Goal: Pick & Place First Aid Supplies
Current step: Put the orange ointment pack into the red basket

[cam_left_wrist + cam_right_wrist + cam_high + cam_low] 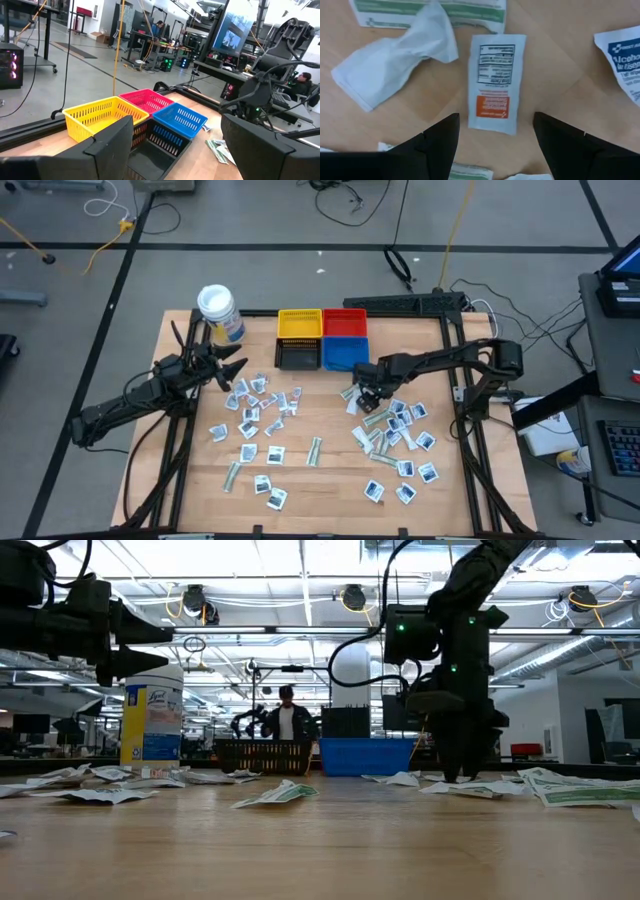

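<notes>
first aid supplies [262,412] lie scattered in two loose spreads over the wooden tabletop [330,470], one toward the left and middle, one toward the right, seen from above. four small bins sit together at the far middle edge: yellow bin [299,324], red bin [345,321], black bin [297,355], blue bin [345,352]. a white-lidded jar [218,310] stands at the far left. the left gripper [228,370] hovers just left of the left spread, near the jar, jaws wide and holding nothing. the right gripper [371,397] is down at the far left edge of the right spread, just near of the blue bin.

from table height, packets lie flat across the wood, one crumpled green-marked packet [280,794] near the middle. the right gripper [452,775] reaches down to the tabletop in front of the blue bin [365,755]. the jar [152,718] stands at left, and a person [287,718] stands far back in the room.

the left wrist view looks across the four bins, with the black bin [155,152] nearest the open fingers [112,145].

the right wrist view looks straight down: a white packet with an orange block [496,82] lies flat between the wide-spread fingers [437,142], untouched, with a crumpled white packet [395,62] beside it.
</notes>
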